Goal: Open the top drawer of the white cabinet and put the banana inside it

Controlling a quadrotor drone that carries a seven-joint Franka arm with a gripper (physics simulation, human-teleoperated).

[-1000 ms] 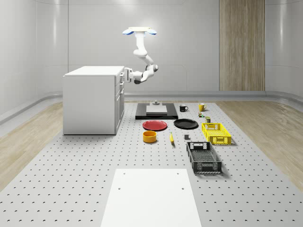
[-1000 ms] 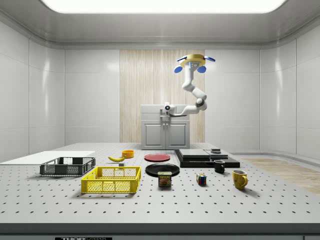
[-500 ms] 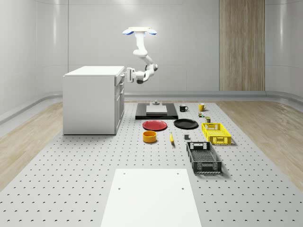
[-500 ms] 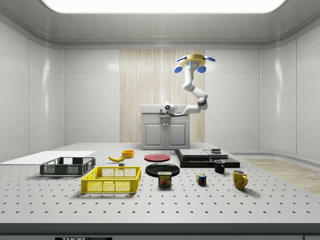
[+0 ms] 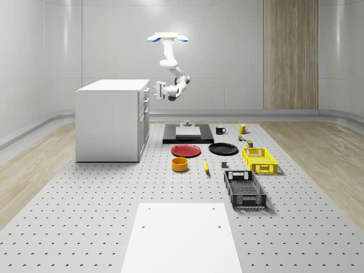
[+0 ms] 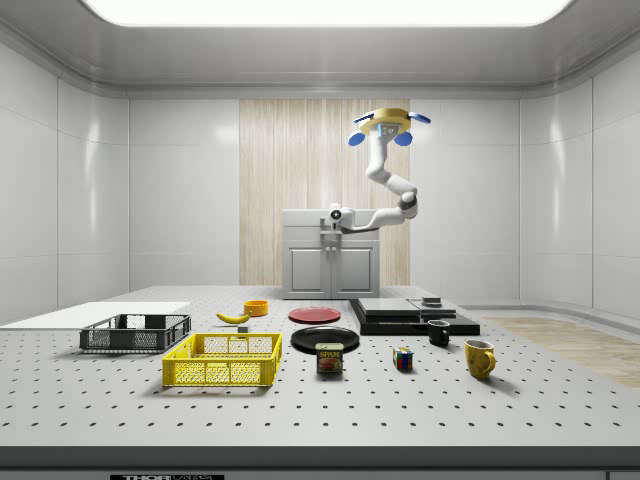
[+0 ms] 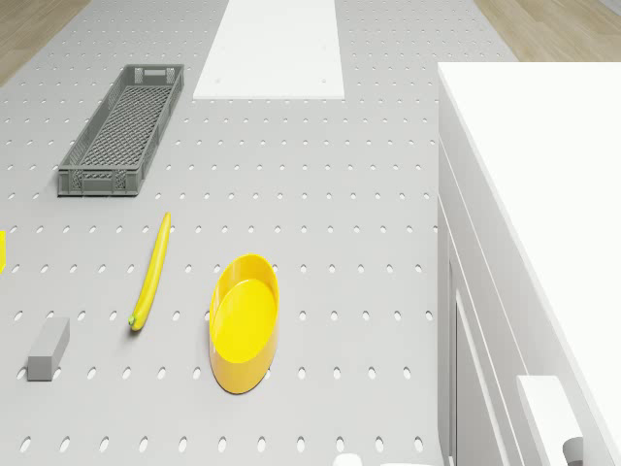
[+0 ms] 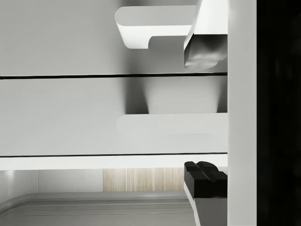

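Your gripper (image 5: 156, 89) sits level with the top drawer (image 5: 144, 91) of the white cabinet (image 5: 109, 120), just off the drawer front. In the wrist view you see its two fingertips (image 8: 203, 52) spread wide apart, with a drawer handle (image 8: 155, 26) close ahead; the jaws are open and hold nothing. From there the arm (image 5: 174, 73) bends up to the drone (image 5: 168, 38), which hovers high beside the cabinet, over the table (image 5: 85, 193). You can see the top drawer is shut, flush with the cabinet face. Your banana (image 7: 152, 271) lies flat on the table, between the yellow bowl (image 7: 245, 319) and a small grey block (image 7: 48, 348), well apart from the cabinet. A dark grey crate (image 7: 123, 129) sits farther out.
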